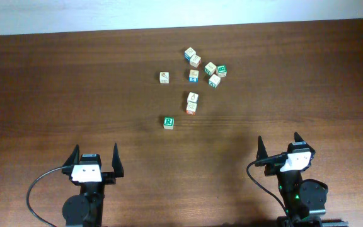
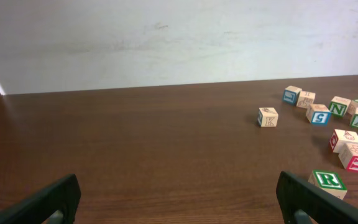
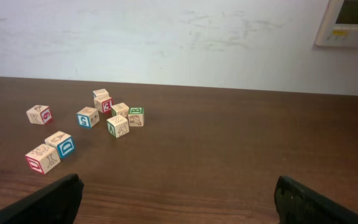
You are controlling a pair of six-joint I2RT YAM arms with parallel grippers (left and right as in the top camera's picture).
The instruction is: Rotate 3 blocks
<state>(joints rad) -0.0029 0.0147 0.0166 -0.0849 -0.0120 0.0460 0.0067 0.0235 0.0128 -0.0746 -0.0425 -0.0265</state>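
Two grippers sit at the near edge of the brown bench [image 1: 55,94], and both are empty. The left gripper [image 1: 96,152] has its jaws spread wide with nothing between them. Ahead of it and off to its right stands the green R block [image 1: 168,122], alone, with its letter face up. Farther ahead and slightly right of that, the red-faced block [image 1: 191,108] sits right against the pale block [image 1: 193,97] behind it. Beyond this pair lie seven other cubes [image 1: 210,67] with blue, teal and green marks, one of them set apart to the left. The right gripper [image 1: 279,140] is also wide open and holds nothing. Every block lies ahead of it and to its left, well apart from its fingers.
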